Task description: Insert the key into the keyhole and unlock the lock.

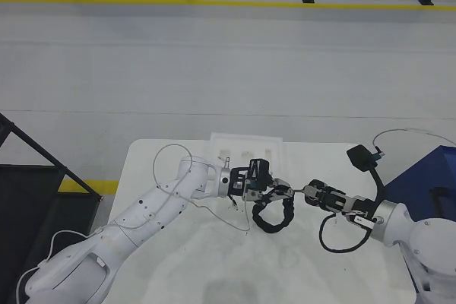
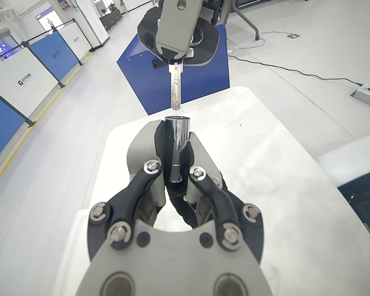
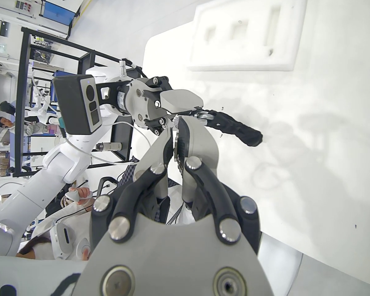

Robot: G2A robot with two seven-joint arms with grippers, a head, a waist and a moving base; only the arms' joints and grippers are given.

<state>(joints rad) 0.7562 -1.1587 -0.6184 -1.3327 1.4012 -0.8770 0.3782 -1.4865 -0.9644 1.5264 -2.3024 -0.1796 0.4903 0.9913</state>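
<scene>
Left wrist view gives us the left claw (image 2: 172,137) clamped on the lock (image 2: 177,143), its chrome cylinder end facing the key (image 2: 175,90), which the right claw (image 2: 180,53) pinches by its head. We see the key's tip just short of that end, apart from it, above the middle of the worktop (image 2: 265,155).

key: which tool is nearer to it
Right. The right tool is shut on the head of the key; the left tool holds the chrome lock cylinder just short of its tip, with a small gap.
</scene>
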